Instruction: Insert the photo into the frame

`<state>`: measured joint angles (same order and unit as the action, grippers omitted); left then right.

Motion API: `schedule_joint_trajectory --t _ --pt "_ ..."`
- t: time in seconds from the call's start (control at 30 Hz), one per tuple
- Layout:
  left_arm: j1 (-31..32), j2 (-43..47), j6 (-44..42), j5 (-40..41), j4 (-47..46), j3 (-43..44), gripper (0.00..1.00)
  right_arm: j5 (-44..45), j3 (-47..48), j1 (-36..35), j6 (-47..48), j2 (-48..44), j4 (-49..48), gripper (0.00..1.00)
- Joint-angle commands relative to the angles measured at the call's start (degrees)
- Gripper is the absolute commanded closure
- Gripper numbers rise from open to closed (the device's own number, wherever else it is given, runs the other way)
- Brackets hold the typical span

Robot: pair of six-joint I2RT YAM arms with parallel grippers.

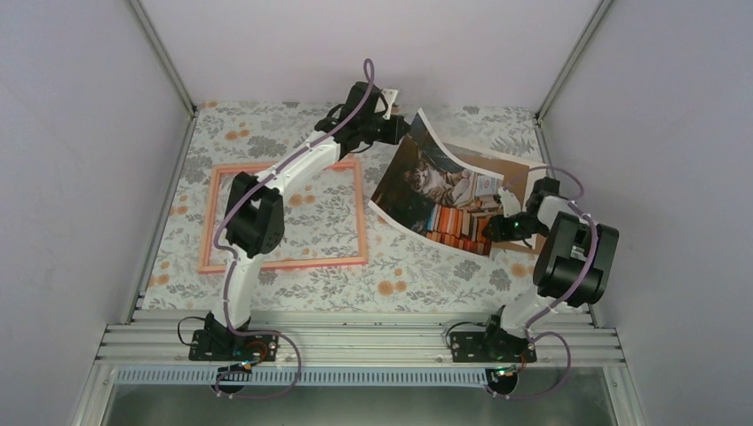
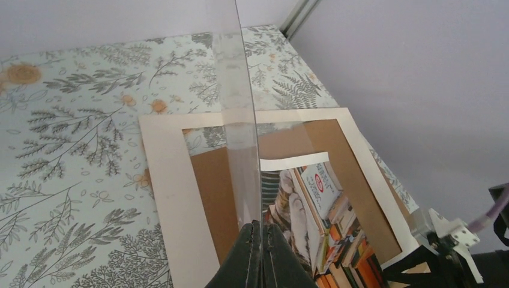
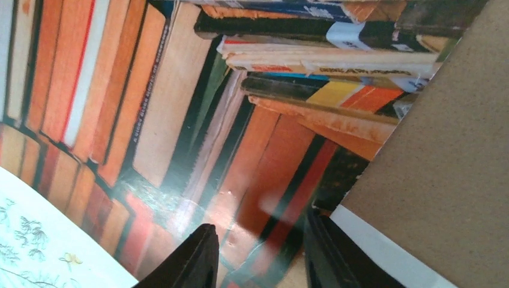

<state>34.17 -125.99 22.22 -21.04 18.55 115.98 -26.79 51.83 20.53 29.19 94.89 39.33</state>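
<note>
**Cat photo (image 1: 435, 191) pinched by the left gripper (image 1: 404, 133), close beside the pink frame (image 1: 284, 264)**

The left gripper's jaws are pressed together on the photo's thin edge, at about 1 o'clock from the middle of the floral table (image 1: 417, 275). Its wrist view shows the sheet edge-on, rising from the fingertips. The print bows, with its far corner raised and its near edge down at 3 o'clock over a brown backing board (image 1: 524, 166) with a pale border. The right gripper (image 1: 497, 229) sits at about 4 o'clock by the photo's near right corner. Its fingers (image 3: 201, 258) stand apart, with the printed book spines showing in the gap; I cannot tell whether they touch the print. The frame lies flat at 9 o'clock, the table pattern showing through it and the left arm crossing above it.
</note>
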Motion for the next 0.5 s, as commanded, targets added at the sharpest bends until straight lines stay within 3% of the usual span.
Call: schedule_joint_trajectory --t 0.0,0.23,0.47 --pt "-0.3 -0.2 1.2 -0.8 -1.5 -0.1 0.98 5.9 -2.4 -2.5 1.7 -0.4 -2.3 0.66" --pt "-1.8 1.6 -1.2 0.2 -0.9 0.7 0.98 22.5 -9.0 -1.5 10.2 0.1 -7.4 0.74" --pt "-4.0 4.3 -1.9 -1.4 -1.3 -2.9 0.98 30.5 -9.6 0.9 14.4 2.3 -10.4 0.76"
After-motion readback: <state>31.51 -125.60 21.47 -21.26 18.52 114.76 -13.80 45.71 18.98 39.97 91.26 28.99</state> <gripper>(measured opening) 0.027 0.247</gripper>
